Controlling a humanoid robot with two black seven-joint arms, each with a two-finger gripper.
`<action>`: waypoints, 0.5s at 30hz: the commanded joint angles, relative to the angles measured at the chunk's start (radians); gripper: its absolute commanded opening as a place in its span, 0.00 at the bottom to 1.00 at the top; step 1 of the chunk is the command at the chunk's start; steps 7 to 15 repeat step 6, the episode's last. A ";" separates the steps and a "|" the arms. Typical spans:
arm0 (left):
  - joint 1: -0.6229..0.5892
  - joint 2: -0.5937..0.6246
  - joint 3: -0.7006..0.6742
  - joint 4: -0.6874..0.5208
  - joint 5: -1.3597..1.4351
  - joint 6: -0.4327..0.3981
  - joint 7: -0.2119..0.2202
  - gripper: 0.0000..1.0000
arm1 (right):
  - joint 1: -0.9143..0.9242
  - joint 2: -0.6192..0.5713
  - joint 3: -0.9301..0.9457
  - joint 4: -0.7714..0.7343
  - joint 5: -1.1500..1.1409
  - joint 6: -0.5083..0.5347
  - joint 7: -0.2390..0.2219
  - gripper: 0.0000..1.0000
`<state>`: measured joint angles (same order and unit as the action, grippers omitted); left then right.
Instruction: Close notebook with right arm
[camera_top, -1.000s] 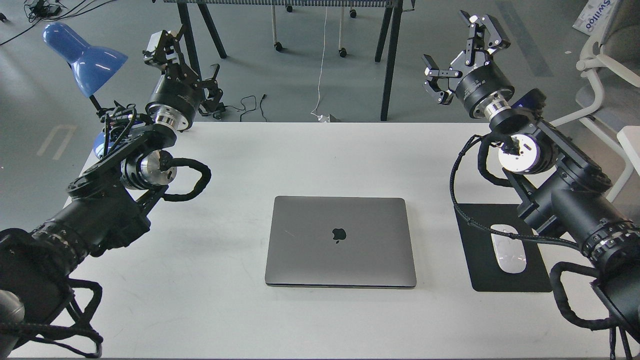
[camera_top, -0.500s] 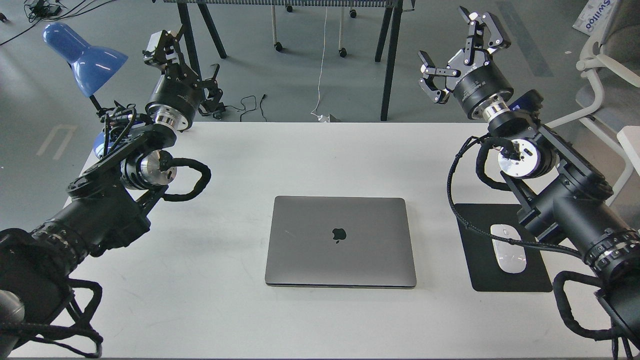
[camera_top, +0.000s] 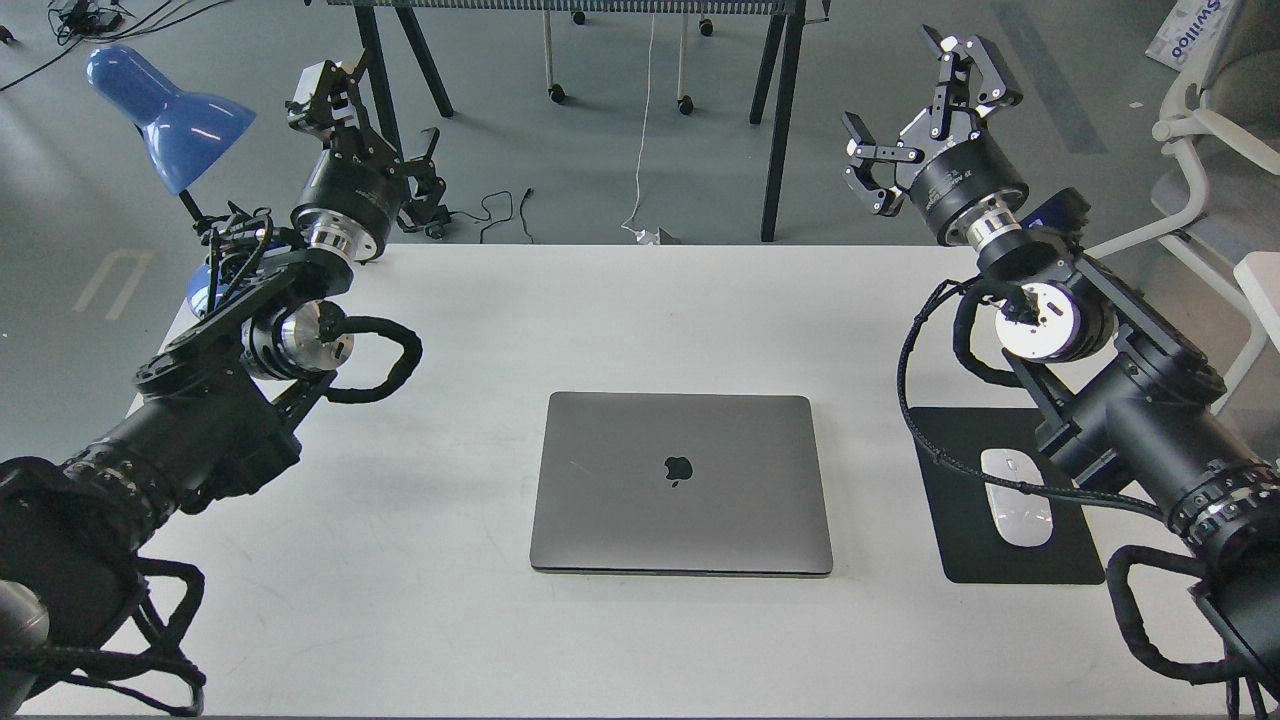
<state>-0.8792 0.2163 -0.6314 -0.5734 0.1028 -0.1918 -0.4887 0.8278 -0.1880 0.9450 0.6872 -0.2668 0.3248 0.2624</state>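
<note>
While closed, notebook (camera_top: 682, 483) lies well below right claw (camera_top: 905, 100).

White table (camera_top: 620, 310): closed notebook (camera_top: 681, 483) centre, mouse pad (camera_top: 960, 540) right.

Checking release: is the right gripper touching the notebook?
Apart. Head view shows the right gripper open, raised beyond the table's far edge, well clear of the closed notebook.

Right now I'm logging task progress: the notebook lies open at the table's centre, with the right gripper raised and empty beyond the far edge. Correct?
Not quite: the notebook lies closed, lid down with the logo facing up, as the head view shows. The right gripper is indeed raised, open and empty.
</note>
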 joint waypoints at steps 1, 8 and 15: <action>0.000 0.000 0.001 0.000 0.000 0.000 0.000 1.00 | -0.001 -0.001 0.000 0.000 0.000 -0.006 0.000 1.00; 0.000 0.000 -0.001 0.000 -0.002 0.000 0.000 1.00 | -0.002 0.002 0.006 0.002 0.001 -0.007 0.000 1.00; 0.000 0.000 -0.001 0.000 -0.002 0.000 0.000 1.00 | -0.002 0.002 0.006 0.002 0.001 -0.007 0.000 1.00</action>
